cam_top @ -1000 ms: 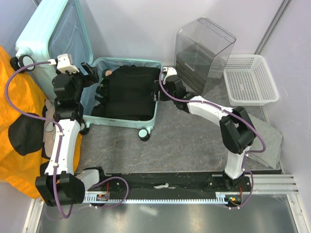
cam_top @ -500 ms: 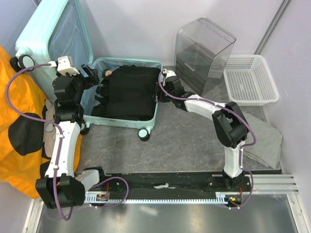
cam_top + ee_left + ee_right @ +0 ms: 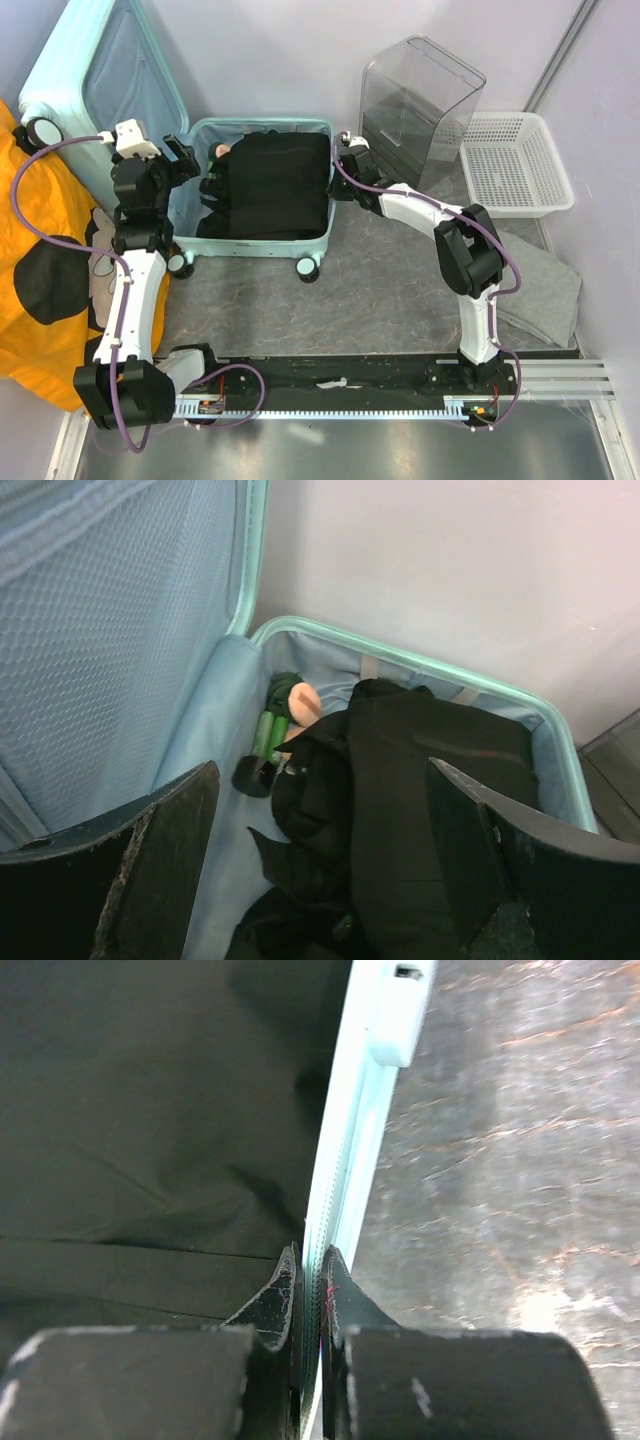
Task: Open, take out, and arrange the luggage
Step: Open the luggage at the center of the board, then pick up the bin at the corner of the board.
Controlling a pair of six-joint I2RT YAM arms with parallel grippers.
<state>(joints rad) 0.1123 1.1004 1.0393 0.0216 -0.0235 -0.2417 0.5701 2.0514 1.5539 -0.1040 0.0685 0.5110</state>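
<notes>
The luggage lies open at the back left, its mint lid standing up against the wall. The base holds folded black clothes and a small green toy near the back corner. My right gripper is at the base's right side, shut on the mint rim, with the black clothes just inside it. My left gripper hangs open over the base's left side, its wide-apart fingers above the black clothes and touching nothing.
A clear plastic box stands at the back, right of the luggage, with a white mesh basket beside it. Orange fabric covers the left side. A grey cloth lies at the right. Walls close in behind and to both sides.
My right gripper has moved onto the luggage's right rim and closed on it. The luggage has shifted slightly to the right. The left gripper has stayed open.
</notes>
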